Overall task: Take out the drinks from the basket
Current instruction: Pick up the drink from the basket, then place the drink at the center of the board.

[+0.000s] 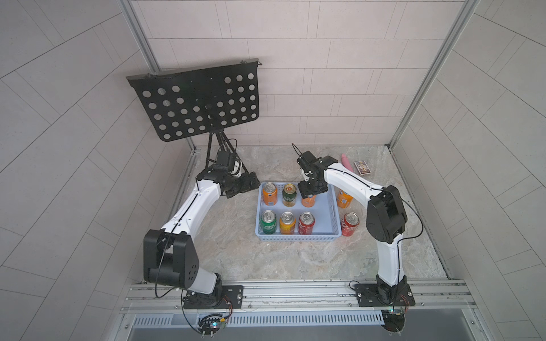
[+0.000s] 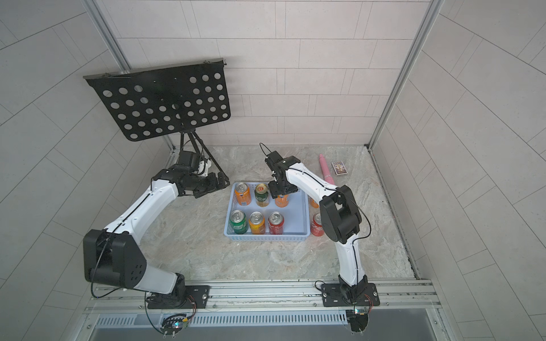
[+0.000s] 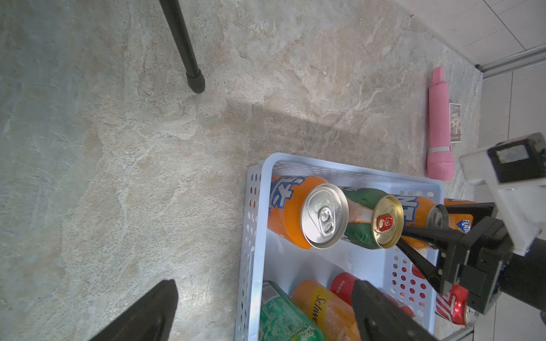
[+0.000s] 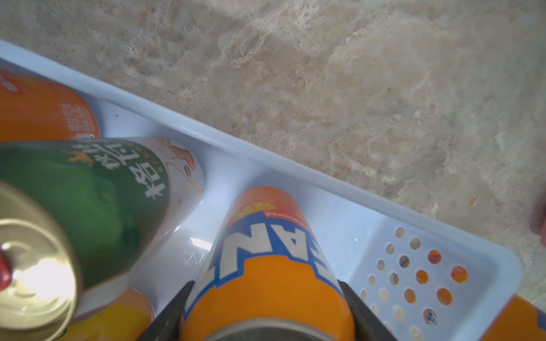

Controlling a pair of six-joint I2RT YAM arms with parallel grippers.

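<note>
Fingers (image 3: 153, 307) of L gripper (image 1: 249, 185) apart, empty, by far-left corner of basket (image 1: 295, 238), prob. keeping clear. Basket holds 6 upright: back row orange can (image 1: 269, 195), green-gold can (image 1: 289, 197), Fanta can (image 1: 308, 202); front Sprite can (image 1: 268, 223), Schweppes can (image 1: 287, 225), red can (image 1: 306, 225). R gripper (image 1: 310, 192) clamped on Fanta can near top, likely for straight lift over wall. Outer orange can (image 1: 344, 199) + outer red can (image 1: 350, 226) stand on table (image 1: 266, 259) beside basket.

The right gripper (image 1: 308, 195) hides the top of the orange can (image 1: 308, 203) beneath it; the pink tube (image 1: 347, 161) beyond is half covered.
</note>
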